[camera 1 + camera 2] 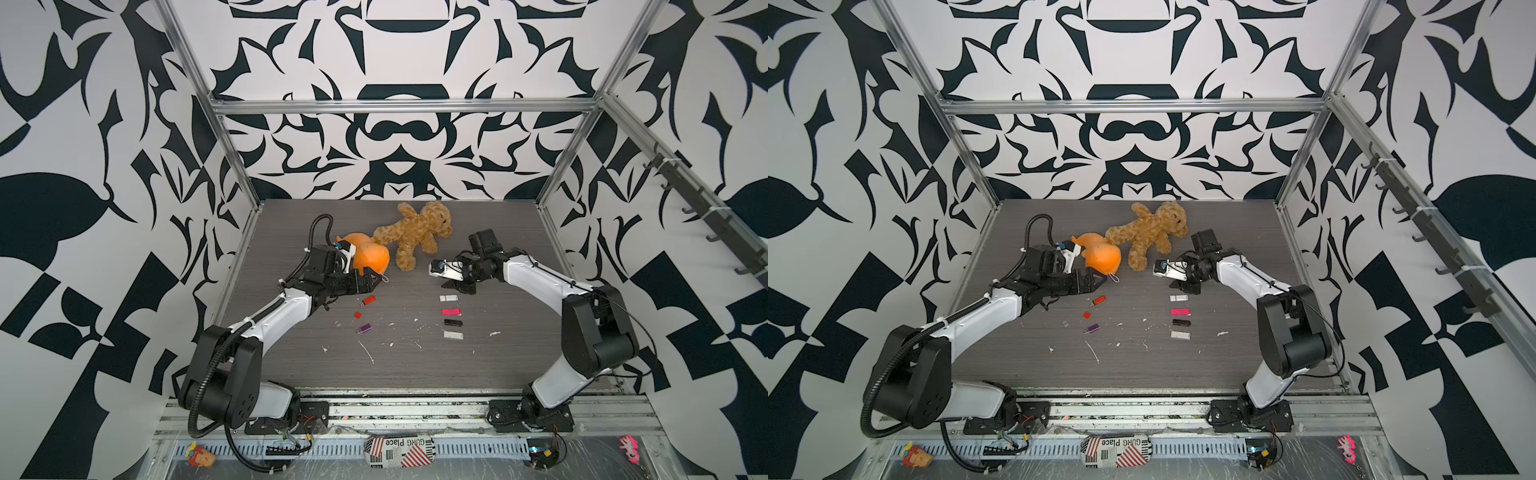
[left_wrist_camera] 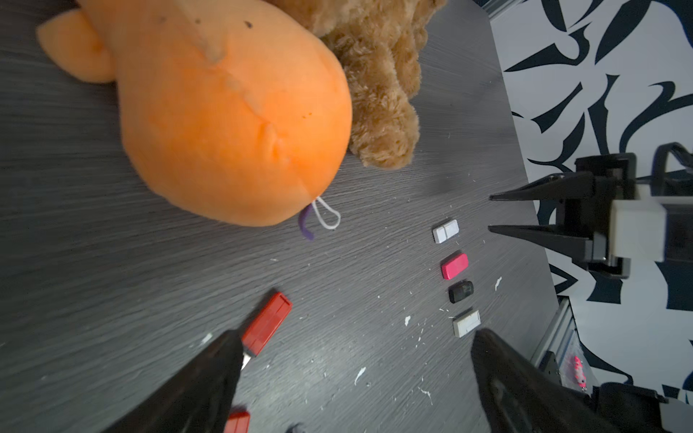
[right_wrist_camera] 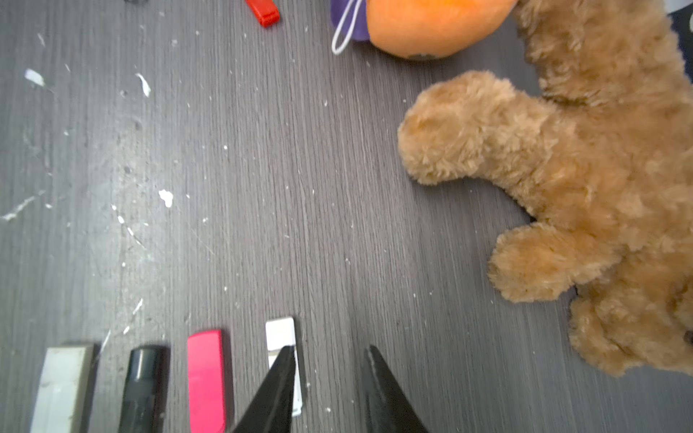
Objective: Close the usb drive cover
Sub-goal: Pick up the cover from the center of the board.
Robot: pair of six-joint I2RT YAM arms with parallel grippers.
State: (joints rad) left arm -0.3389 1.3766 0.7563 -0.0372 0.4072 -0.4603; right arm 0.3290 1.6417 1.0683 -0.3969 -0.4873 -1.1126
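Counter (image 1: pixel 415 365): row of four drives (image 1: pixel 452 312) at right; uncapped drive (image 1: pixel 367 300), loose cap (image 1: pixel 357 315), another drive (image 1: pixel 364 329) at left; teddy bear (image 1: pixel 415 235), round plush (image 1: pixel 370 255) behind.

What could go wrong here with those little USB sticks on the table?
A finger of the left gripper hangs over the metal end of the red drive; closing might push it aside, not grip it. The tiny red cap lies apart and could slip. The right gripper hangs beside the white drive and may knock it askew.
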